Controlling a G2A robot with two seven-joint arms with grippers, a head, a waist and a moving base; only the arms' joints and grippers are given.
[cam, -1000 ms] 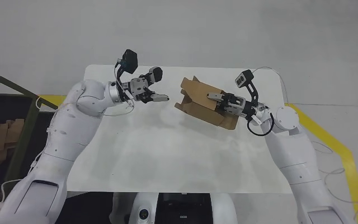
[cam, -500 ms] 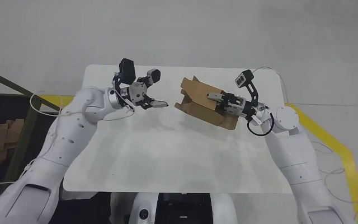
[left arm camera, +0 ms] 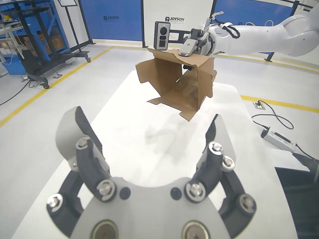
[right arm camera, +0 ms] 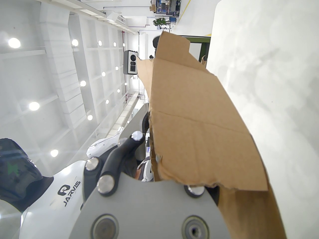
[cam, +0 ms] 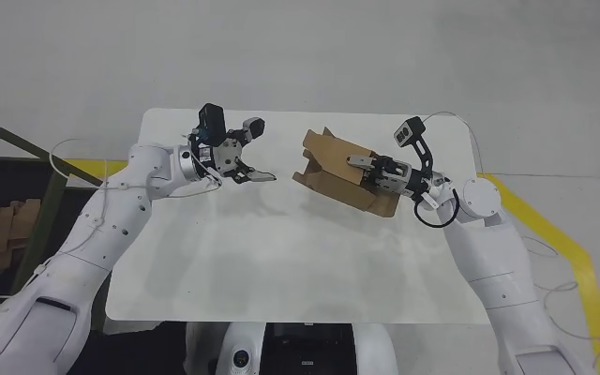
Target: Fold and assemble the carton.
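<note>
Plain brown carton [cam: 339, 174], white table [cam: 281, 253], black-and-silver left claw [left arm camera: 147, 115], yellow floor line [left arm camera: 299, 104], blue panels [left arm camera: 117, 18]

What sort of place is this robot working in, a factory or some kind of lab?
Probably a robotics test hall or workshop, not a home: blue fence panels border the work area, yellow lines mark the floor, and rows of ceiling lights hang high overhead.

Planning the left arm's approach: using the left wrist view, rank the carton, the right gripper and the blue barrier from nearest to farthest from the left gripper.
From the left gripper:
1. carton, straight ahead over the table.
2. right gripper, clamped on the carton's far upper wall.
3. blue barrier, on the floor beyond the table.
</note>
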